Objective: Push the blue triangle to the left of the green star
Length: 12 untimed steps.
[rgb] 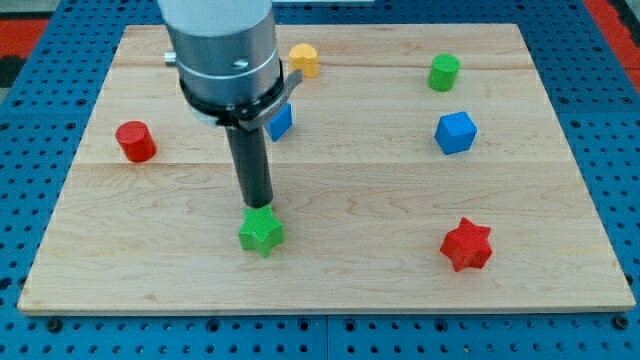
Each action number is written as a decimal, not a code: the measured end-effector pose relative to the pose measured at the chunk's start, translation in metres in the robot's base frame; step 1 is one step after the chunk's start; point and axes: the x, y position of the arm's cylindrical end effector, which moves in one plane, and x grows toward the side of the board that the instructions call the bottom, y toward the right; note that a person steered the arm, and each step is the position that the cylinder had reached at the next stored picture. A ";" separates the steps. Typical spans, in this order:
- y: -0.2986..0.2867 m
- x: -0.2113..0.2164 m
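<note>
**Tip at the green star, blue triangle behind the arm**

My tip (258, 206) sits right at the top edge of the green star (261, 231), touching it or just about; the rod hides the exact contact line. There is no end effector with jaws here, only the straight dark rod, so there is nothing to be apart or together. The green star lies in the lower middle of the wooden surface (350, 270), a little toward the view's left.

The blue triangle (280, 121) is toward the view's top from the green star and slightly to the view's right of the rod. It is partly hidden behind the grey arm housing, so only its right portion shows, and its shape cannot be made out fully. It is well apart from the green star.

The other blocks are spread around the surface. A red cylinder (134, 141) stands near the view's left edge. A yellow block (304, 59) is near the view's top, just right of the arm housing. A green cylinder (444, 72) is at the upper right, with a blue cube (455, 132) below it. A red star (466, 245) lies at the lower right, well apart from the green star.
</note>
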 end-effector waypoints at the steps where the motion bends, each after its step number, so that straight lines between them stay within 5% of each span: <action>1: 0.028 -0.043; 3: 0.038 -0.113; 5: -0.027 -0.134; 7: -0.055 -0.082; 9: -0.079 -0.119; 12: -0.105 -0.061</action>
